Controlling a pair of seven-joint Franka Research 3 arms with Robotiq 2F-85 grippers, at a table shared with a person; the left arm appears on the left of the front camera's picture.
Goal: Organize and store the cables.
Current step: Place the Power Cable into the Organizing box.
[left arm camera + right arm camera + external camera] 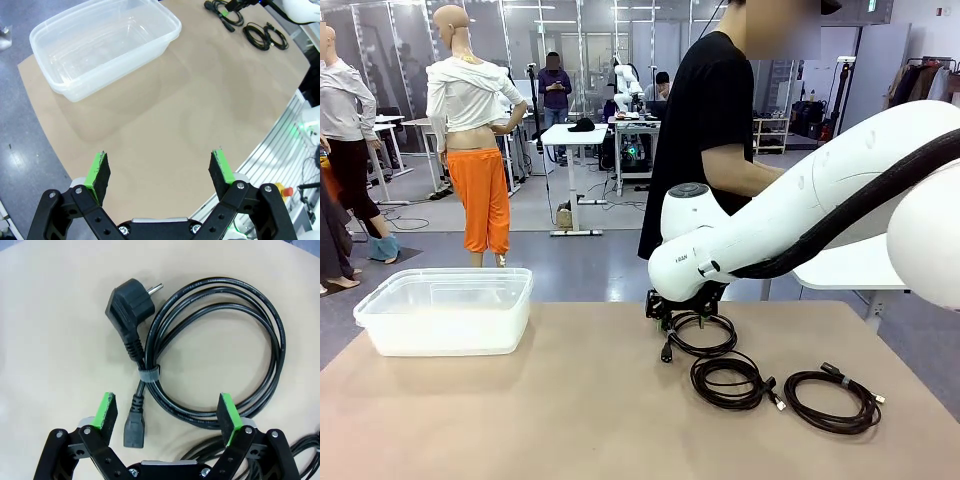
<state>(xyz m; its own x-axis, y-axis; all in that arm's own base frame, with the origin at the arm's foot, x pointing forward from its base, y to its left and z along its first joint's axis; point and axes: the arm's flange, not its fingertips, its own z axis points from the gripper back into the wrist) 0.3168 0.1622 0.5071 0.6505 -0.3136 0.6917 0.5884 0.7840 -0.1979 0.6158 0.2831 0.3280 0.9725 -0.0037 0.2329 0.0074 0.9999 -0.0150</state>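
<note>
Right claw [166, 404] wide open and empty above a coiled power cable [150, 375], three cables [725, 400] lying close together right of centre on the surface [570, 420], left claw [160, 160] wide open, empty

The bare tabletop [570, 410] between the clear tub [445, 312] and the three coiled cables [724, 401] is lying wide open, while the right arm [790, 205] is hanging over the farthest coil, blocking approach from above.

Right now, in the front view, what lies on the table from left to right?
Clear plastic tub → first cable coil → middle cable coil → rightmost cable coil
</note>
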